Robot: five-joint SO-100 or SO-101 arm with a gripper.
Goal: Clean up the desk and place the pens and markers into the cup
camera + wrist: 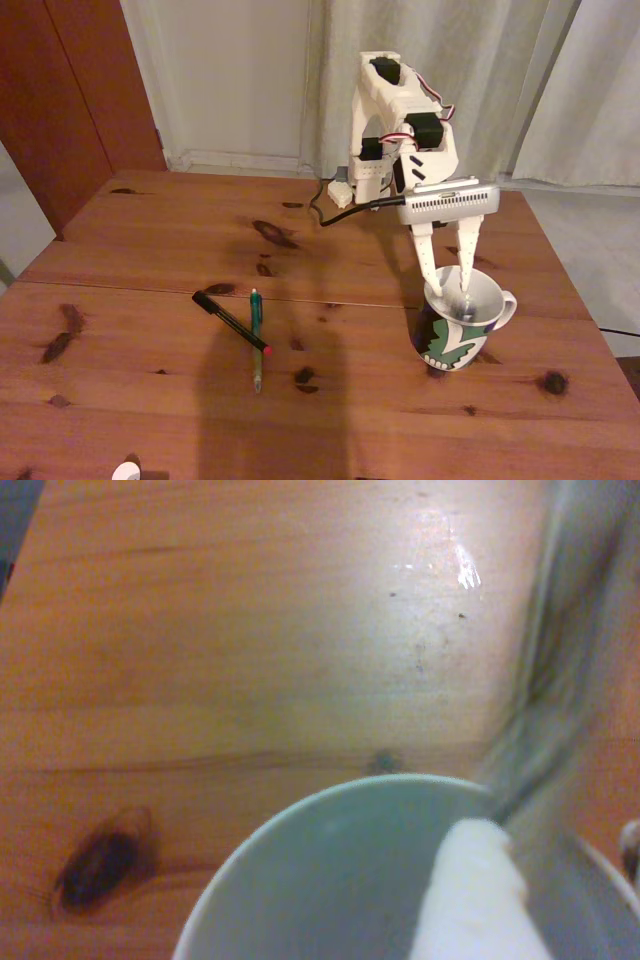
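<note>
My gripper [450, 290] hangs over the cup [455, 340], a white mug with a dark blue and green pattern, at the right of the desk [150, 230]. Its two white fingers stand apart, tips at the mug's mouth. A greyish blurred stick [462, 305] shows inside the mug between them. In the wrist view a white fingertip [470, 900] sits over the cup's rim [300, 815], and a blurred pale streak [545, 680] slants down into it; I cannot tell what it is. A green pen [256, 340] and a black pen with a red tip [232, 322] lie crossed left of the mug.
The arm's base [370, 175] stands at the desk's far edge with a black cable [325, 205] beside it. A small white object [125, 472] pokes in at the near left edge. The desk seam runs across just behind the pens.
</note>
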